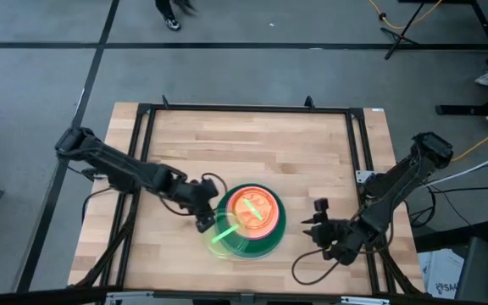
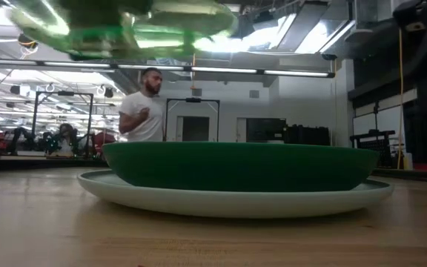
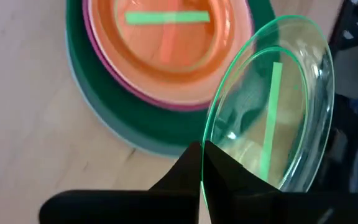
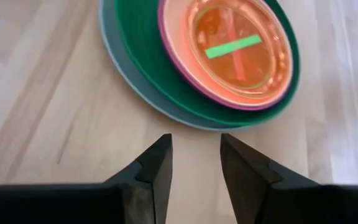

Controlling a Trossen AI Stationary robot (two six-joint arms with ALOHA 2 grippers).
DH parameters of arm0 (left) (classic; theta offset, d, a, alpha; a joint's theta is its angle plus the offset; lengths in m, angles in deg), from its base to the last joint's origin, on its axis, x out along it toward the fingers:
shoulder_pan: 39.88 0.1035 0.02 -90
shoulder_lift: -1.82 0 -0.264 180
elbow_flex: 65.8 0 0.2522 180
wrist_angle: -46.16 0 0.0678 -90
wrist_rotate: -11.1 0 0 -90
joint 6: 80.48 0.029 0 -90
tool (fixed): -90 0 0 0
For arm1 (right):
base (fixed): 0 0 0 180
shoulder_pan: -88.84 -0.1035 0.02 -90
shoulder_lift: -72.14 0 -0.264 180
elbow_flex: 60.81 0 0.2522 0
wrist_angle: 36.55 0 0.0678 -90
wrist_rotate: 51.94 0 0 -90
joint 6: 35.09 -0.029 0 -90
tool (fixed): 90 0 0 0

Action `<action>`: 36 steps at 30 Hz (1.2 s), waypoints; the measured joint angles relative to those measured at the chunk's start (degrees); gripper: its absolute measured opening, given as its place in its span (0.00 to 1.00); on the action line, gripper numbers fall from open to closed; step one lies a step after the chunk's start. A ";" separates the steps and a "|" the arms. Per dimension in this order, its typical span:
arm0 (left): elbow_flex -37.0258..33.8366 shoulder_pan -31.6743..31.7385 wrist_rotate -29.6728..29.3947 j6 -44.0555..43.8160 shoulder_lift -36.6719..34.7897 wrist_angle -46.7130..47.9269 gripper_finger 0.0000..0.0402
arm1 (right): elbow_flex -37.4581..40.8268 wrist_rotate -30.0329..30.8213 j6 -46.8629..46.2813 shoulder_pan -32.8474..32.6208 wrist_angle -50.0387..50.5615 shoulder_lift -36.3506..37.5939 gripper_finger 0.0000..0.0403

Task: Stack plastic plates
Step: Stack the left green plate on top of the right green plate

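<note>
One lime green plate (image 3: 272, 112) pinched in left jaws (image 3: 202, 163) above the stack (image 1: 265, 235); right jaws (image 4: 195, 163) apart, empty.

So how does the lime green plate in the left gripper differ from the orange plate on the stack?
The lime green plate is tilted on edge, pinched at its rim by the left gripper; the orange plate lies flat atop the stack. The lime one is clear green, the orange one tinted orange. Both are round, see-through plastic.

Overhead cam looks straight down on the whole wooden tabletop (image 1: 252, 144). The low one sits at tabletop level, right up against the stack of round plastic plates (image 2: 236, 182). Both wrist cams look down on that same stack from close by.
</note>
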State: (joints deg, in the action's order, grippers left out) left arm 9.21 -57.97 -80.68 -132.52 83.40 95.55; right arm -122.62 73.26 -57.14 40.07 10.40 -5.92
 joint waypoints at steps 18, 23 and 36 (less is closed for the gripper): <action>11.56 15.53 2.33 18.96 16.61 -3.08 0.00 | 0.00 1.57 -0.64 0.05 0.35 -0.02 0.31; 11.56 18.04 2.82 20.99 18.61 -3.13 0.00 | 0.02 1.64 -0.64 0.05 0.33 -0.04 0.31; 11.54 17.59 3.44 22.91 22.45 -4.94 0.01 | 0.07 2.87 -0.59 0.05 0.13 -0.07 0.31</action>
State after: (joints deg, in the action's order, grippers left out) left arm 20.75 -40.37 -77.23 -109.61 105.85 90.61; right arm -122.55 76.12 -57.73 40.11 10.53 -5.98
